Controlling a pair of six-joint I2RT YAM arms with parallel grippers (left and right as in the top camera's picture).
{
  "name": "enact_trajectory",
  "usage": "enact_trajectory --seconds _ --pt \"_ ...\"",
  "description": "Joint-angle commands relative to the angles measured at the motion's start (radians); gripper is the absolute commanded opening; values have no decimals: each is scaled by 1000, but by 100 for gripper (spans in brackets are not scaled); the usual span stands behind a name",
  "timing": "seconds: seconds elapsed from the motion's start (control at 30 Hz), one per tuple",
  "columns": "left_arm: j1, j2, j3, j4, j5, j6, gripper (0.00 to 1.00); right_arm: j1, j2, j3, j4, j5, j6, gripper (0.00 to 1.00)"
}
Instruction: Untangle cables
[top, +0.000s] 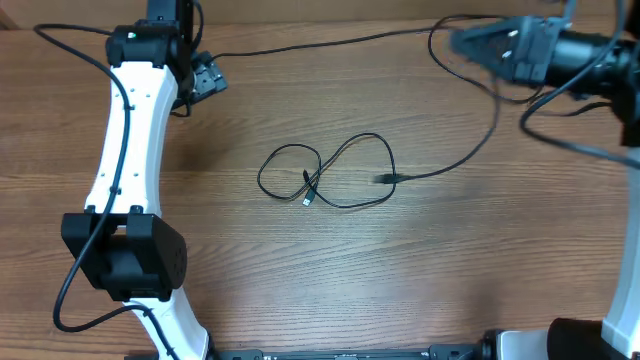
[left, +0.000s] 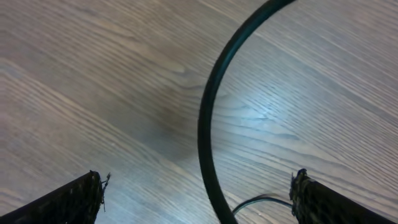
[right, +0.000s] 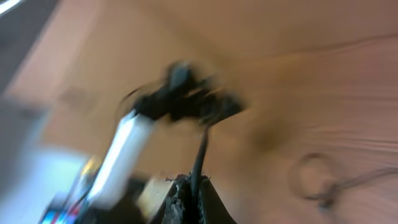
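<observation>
Judging by the overhead, job looks abt half done. The long cable (top: 430, 175) runs out to the right, away from the looped cable (top: 312, 185), w/ only its plug end (top: 385, 180) lying just beside the loop's right edge. Can't tell if that plug touches the loop or is threaded in it.

Left to do, prob.:
- The looped cable sits mid-table (top: 450, 280) in a figure-eight, crossing itself near its own plug (top: 308, 201), so it needs opening out.
- The two cords need to end up well apart.

Right gripper (top: 485, 45) is at the far right, fingers (right: 180, 205) together and clamped on the long cable. In the wrist view a thin cord rises from betw. them. Both views of it are blurred.

Left gripper (top: 208, 78) is at the far left, fingers wide apart, holding nothing. Its wrist view shows bare wood and a thick black wire (left: 208, 118) arcing across, maybe the arm's own; can't tell.

In the way: the long cable's slack curls up far right, close to the right arm's wiring (top: 570, 143), so there's a snag risk there. The left arm is well apart from the loop, so it has a long reach.
</observation>
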Motion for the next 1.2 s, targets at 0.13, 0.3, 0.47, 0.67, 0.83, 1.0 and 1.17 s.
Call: enact_trajectory --seconds 0.13,0.3,0.47,0.67,0.83,1.0,1.17 --pt "32 5 6 -20 -28 -20 98 -116 -19 9 -29 640 107 4" --pt "32 5 6 -24 -28 -19 99 -126 -18 9 -59 896 122 4" --pt "32 5 6 -34 -9 -19 99 -126 -14 8 -86 1125 211 4" --pt "32 5 6 -37 6 -19 100 -126 -9 8 -98 1250 269 4" --pt "32 5 6 -39 116 86 99 -126 -3 8 -95 1260 270 4" --pt "32 5 6 -31 256 237 100 -126 3 8 -99 1349 304 4" --pt "26 5 6 -29 417 392 100 -126 5 8 -99 1351 304 4"
